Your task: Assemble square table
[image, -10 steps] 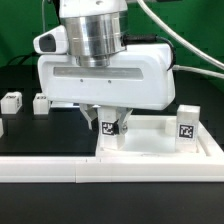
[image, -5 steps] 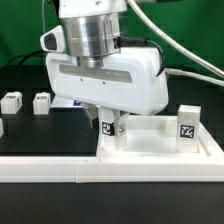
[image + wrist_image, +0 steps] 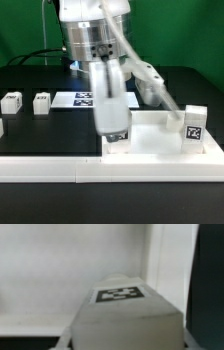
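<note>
pincer (image 3: 116,129) clamped on a leg block (image 3: 125,315) at the table top (image 3: 165,150); it looks light, rigid, slick, so grip the flat sides.

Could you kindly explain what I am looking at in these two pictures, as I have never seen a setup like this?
This is a robot arm putting together a small square table. The wider picture comes from a camera off the arm; the close-up comes from a camera on its wrist. The claw, blurred here, appears to grip a tagged white leg at a corner of the white tray-like tabletop; the close-up shows that leg. A second leg stands at another corner, on the exterior view's right. Two loose legs sit on the black surface at the exterior view's left, near the flat marker board. A long white rail lies along the front.
</note>
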Robot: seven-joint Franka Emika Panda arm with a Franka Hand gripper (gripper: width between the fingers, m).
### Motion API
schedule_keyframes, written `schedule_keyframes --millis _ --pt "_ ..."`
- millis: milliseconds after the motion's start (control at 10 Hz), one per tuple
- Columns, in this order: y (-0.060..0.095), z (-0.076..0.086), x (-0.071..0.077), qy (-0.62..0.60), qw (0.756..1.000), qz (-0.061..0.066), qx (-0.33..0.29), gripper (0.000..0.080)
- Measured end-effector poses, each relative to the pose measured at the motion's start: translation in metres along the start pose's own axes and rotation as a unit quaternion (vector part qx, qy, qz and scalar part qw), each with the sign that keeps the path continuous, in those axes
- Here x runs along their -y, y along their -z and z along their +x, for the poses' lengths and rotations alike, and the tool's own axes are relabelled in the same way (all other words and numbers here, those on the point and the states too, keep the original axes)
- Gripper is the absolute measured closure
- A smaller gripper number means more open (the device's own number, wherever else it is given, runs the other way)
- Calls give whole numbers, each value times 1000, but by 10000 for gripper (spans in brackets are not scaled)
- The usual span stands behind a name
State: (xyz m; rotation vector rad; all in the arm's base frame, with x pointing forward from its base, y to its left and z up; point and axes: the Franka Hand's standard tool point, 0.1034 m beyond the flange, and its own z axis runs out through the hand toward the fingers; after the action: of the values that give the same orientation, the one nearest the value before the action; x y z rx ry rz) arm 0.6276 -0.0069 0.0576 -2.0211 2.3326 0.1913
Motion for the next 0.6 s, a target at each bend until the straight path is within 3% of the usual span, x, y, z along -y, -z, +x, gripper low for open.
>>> schedule_keyframes --millis 300,600 --pt "0 0 -4 -145 989 17 -10 515" --pt "0 2 -7 -173 985 16 -15 514"
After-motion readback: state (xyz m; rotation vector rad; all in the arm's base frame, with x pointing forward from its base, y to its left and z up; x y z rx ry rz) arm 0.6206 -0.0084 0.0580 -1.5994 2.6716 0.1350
